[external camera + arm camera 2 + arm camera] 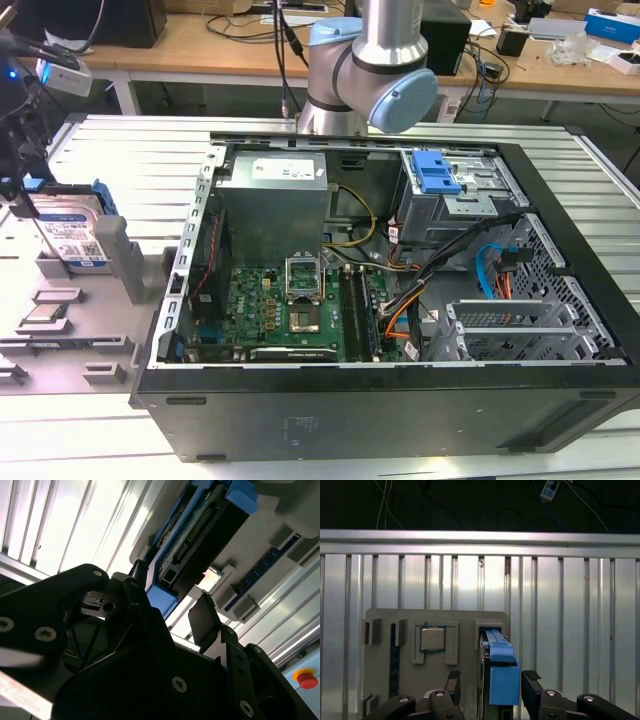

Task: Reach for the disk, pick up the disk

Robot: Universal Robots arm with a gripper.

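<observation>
Fingers [530, 686] are standing spread apart, released and gripping nothing, one on each side of the disk [501, 680] in the first wrist view. A gap is showing between one finger and the blue caddy, while the other finger is sitting just beside it. The disk is standing on edge in a slot of the grey holder [380, 675], which is lying on the slatted metal bench [570, 630]. At the exterior view's left, the disk [68, 235] is showing its white-and-blue label. A small square processor chip [434, 639] is resting in a recess of the same holder, near the disk. The open computer case [400, 420] is occupying the middle of the exterior view, well apart from the disk.
</observation>
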